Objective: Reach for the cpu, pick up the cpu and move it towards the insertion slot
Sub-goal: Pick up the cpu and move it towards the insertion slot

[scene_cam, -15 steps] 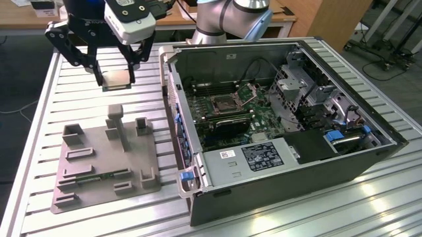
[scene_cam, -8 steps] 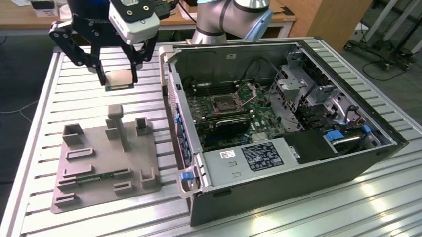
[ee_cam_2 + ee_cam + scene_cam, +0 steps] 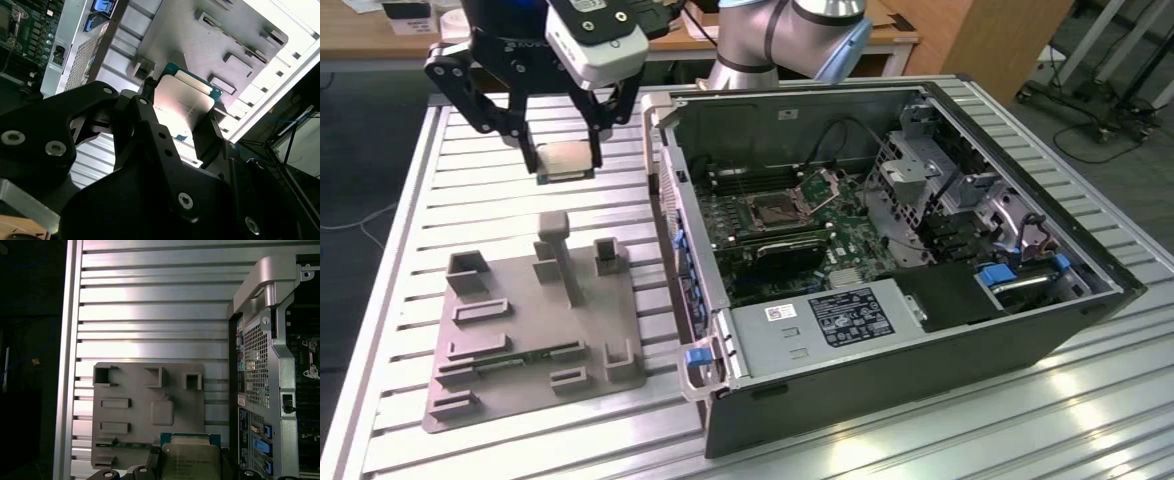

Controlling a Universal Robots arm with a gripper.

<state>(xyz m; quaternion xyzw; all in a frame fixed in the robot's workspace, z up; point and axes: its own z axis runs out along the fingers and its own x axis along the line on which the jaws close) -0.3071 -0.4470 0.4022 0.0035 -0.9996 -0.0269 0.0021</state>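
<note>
The cpu is a small square chip with a pale metal top, held in the air above the ribbed table, well over the grey holder. My gripper is shut on it, a black finger on each side. In the second wrist view the cpu shows its silvery top and green rim between the black fingers. The first wrist view has the cpu over the holder's near edge. The insertion slot lies inside the open computer case, its hinged metal plate raised, off toward the exterior view's right of the gripper.
The grey holder with raised blocks and a green memory stick sits on the ribbed metal table. The open computer case stands at the exterior view's right, its tall side wall between gripper and socket.
</note>
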